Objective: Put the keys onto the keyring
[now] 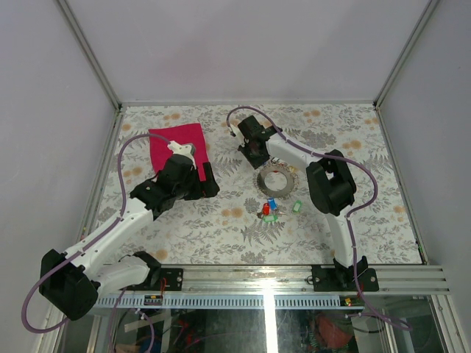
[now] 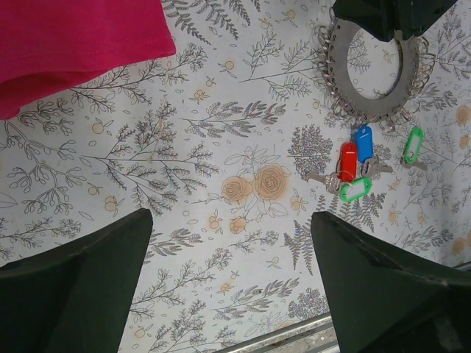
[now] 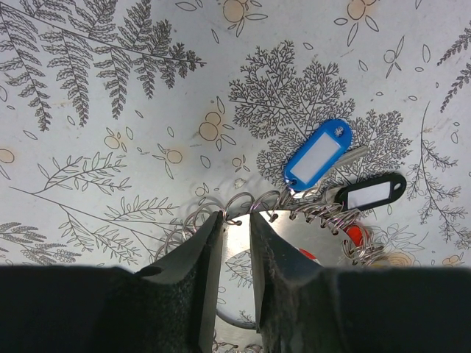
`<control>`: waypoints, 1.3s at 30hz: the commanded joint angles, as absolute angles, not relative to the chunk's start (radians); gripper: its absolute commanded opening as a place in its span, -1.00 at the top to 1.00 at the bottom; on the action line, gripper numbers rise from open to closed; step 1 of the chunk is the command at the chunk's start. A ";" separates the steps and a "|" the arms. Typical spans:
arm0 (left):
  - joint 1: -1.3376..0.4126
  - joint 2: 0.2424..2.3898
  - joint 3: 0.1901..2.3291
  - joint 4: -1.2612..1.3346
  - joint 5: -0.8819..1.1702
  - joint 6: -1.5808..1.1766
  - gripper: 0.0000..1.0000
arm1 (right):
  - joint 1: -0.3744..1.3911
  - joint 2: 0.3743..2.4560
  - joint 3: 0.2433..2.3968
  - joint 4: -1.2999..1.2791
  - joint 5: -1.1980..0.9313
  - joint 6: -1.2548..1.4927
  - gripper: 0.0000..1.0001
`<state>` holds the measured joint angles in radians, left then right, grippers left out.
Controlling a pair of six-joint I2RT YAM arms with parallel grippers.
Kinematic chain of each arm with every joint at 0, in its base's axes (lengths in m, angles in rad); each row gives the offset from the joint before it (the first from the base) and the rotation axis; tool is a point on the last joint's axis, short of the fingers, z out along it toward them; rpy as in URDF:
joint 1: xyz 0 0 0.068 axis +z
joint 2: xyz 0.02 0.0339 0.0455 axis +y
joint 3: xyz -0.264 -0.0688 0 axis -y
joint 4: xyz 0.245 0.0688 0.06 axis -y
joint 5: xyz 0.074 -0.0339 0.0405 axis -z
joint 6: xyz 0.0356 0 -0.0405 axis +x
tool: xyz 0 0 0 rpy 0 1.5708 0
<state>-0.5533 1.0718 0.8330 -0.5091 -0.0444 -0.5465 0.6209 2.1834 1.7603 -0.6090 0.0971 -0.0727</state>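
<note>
Surroundings: a leaf-and-flower patterned table inside plain white walls, with a metal rail along the near edge. A magenta cloth lies far left, and your left arm reaches up beside it.

Your left gripper has its fingers spread wide. There is nothing between them, only bare patterned table below. It sits left of the keyring, well apart from it.

Obstruction: the dark body of your right gripper sits over the far edge of the keyring and hides that part of it in the left wrist view. The right arm's elbow hangs just right of the ring.

Right gripper: fingers parted by a narrow gap, tips at the ring's coiled rim. One wire loop shows in the gap. No key is between the fingers.

Keyring: centre of the table, lying flat. It is a wide grey band edged all round with small wire loops.

Keys: clustered at the ring's near and far edges.
- Blue tag, red tag and green tag are bunched together, silver blades crossing.
- A second green tag lies just right of them.
- A black tag rests against the loops in the right wrist view.

You cannot tell whether any key is threaded on.
</note>
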 commanded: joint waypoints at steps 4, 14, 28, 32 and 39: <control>-0.545 1.064 0.818 -0.462 -0.039 -0.550 -0.82 | 0.623 2.181 1.791 -0.616 0.109 -0.087 0.44; -0.545 1.061 0.814 -0.463 -0.040 -0.551 -0.82 | 0.623 2.222 1.799 -0.615 0.112 -0.089 0.36; -0.545 1.057 0.807 -0.465 -0.043 -0.552 -0.83 | 0.623 2.257 1.801 -0.615 0.117 -0.093 0.30; -0.545 1.058 0.809 -0.465 -0.043 -0.552 -0.82 | 0.623 2.265 1.801 -0.615 0.123 -0.094 0.32; -0.545 1.060 0.810 -0.465 -0.044 -0.552 -0.82 | 0.623 2.275 1.805 -0.620 0.142 -0.100 0.41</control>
